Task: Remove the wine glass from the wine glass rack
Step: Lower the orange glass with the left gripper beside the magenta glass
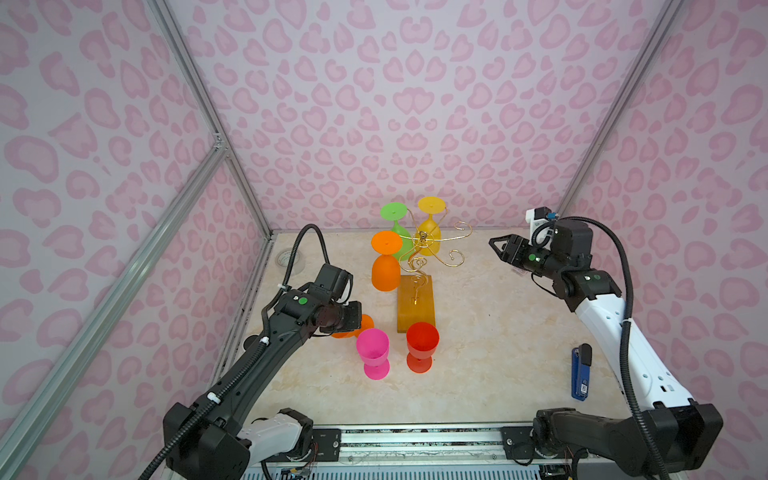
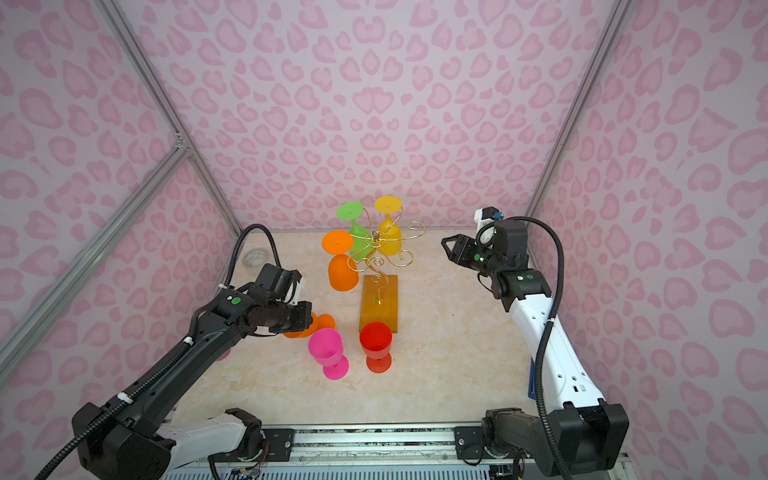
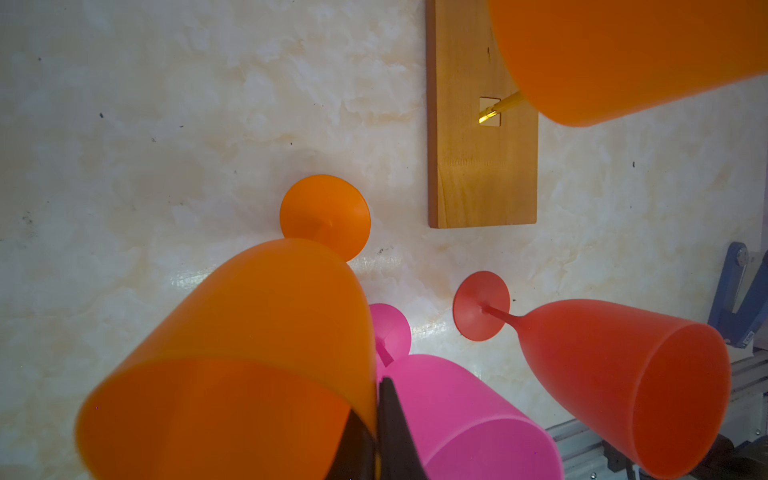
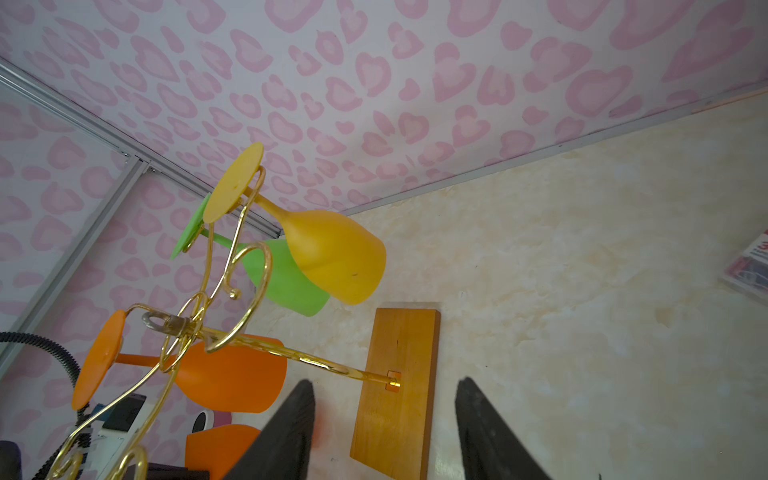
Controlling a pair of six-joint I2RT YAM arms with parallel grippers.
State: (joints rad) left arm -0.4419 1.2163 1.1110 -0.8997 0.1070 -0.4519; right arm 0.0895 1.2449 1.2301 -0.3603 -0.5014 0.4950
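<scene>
Left wrist view: the left gripper [image 3: 374,415] has its fingers pressed together on the rim wall of an orange wine glass [image 3: 249,332], one finger inside the bowl and one outside. This glass is off the wine glass rack [image 1: 422,239]; it is tilted, its foot toward the wooden base [image 3: 482,166]. Whether the foot touches the tabletop [image 1: 498,353] cannot be told. In both top views the pinch is hidden under the left wrist, which is stretched low and forward, just left of the base; only part of the orange glass shows beneath it.

A pink glass [image 1: 372,347] and a red glass [image 1: 422,340] stand upright near the front end of the base, close beside the held glass.

The right arm is raised, elbow bent, and the right gripper [image 1: 498,248] points at the rack from the right, well apart from it, fingers spread. The right wrist view shows the hanging clearly: a yellow glass [image 4: 332,257], a green glass [image 4: 286,282] and a second orange glass [image 4: 232,374] hang bowl-down, feet caught in the wire scrolls.
</scene>
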